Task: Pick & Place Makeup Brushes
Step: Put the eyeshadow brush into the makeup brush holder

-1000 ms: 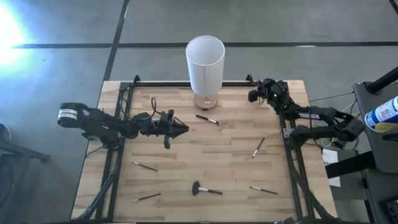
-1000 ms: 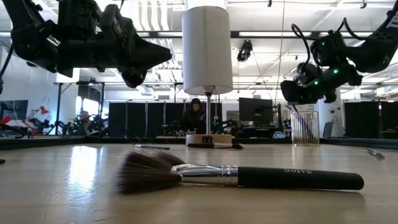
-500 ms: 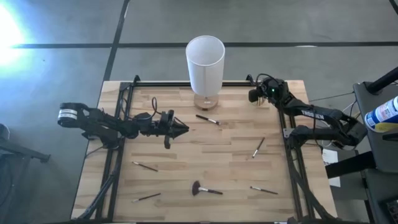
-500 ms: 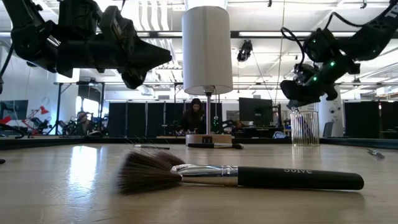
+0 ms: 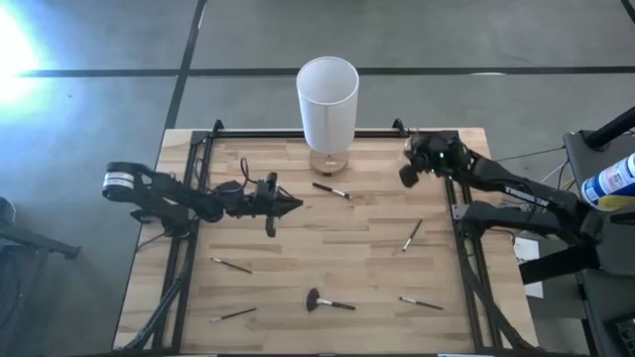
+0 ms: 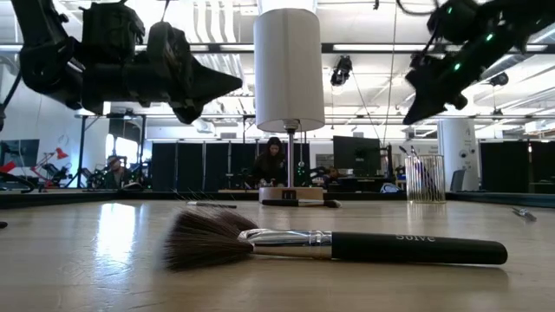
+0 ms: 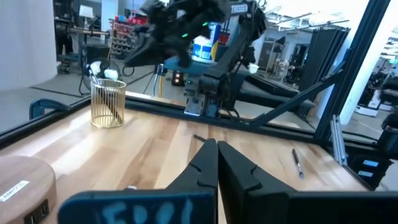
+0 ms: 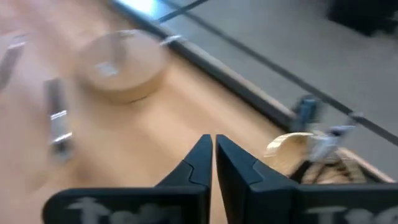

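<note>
Several thin dark makeup brushes lie flat and scattered on the wooden table: one near the lamp, one right of centre, two at the left near side, and one at the near right. A fan brush with a wide fluffy head lies near the near edge. A gold wire cup stands at the far right corner with brushes in it. My left gripper hovers shut over the table's left centre. My right gripper hangs shut in the air, near the cup.
A lamp with a tall white shade stands on a round wooden base at the middle of the far edge. Black rails run along the table's left, right and far sides. A person sits far behind the table.
My right gripper has drawn back from above the gold cup, moving up and toward the table's near edge, and has tipped so that its fingers slant down. My left arm has shifted slightly toward the right.
</note>
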### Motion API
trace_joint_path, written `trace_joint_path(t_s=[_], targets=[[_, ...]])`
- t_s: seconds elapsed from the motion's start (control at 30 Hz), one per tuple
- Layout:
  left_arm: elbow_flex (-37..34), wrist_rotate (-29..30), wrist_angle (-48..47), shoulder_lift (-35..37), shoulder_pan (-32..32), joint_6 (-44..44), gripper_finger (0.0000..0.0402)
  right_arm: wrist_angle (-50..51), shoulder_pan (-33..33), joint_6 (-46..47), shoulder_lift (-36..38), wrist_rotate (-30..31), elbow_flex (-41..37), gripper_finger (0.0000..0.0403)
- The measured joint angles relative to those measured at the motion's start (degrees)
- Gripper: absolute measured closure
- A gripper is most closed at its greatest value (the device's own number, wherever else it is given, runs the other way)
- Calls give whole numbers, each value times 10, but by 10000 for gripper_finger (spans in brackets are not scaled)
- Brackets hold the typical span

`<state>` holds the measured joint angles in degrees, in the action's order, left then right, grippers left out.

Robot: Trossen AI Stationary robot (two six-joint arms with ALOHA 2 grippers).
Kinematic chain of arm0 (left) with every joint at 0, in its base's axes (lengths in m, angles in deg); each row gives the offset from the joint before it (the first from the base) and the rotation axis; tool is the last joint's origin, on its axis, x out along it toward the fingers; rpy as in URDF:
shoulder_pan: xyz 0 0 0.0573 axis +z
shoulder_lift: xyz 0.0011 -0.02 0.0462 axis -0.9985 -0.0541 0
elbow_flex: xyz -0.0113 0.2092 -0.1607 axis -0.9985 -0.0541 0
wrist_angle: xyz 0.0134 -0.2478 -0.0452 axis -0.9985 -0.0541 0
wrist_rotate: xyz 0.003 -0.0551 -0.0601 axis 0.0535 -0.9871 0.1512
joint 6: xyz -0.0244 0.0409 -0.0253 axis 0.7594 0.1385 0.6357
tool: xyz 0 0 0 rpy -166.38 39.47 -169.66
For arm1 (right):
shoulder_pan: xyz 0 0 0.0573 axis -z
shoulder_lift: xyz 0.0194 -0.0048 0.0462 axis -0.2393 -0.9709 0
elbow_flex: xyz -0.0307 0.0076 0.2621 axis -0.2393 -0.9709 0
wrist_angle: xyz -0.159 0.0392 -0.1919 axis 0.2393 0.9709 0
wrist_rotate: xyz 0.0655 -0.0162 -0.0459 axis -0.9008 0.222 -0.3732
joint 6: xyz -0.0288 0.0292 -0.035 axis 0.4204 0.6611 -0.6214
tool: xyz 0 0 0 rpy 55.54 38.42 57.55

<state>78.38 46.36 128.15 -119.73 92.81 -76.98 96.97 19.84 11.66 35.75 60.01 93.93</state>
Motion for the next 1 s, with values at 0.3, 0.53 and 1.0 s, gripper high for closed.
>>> trace_joint_path(t_s=[0.3, 0.53, 1.0], targets=[[8, -9, 39, -55, 0, -16, 401, 133, -251, 66, 3, -46, 5, 394], [8, -17, 39, -65, 0, -15, 401, 185, -411, 160, -48, -53, -2, 384], [13, -17, 39, -66, 0, -25, 401, 189, -447, 101, -237, -168, 9, 269]])
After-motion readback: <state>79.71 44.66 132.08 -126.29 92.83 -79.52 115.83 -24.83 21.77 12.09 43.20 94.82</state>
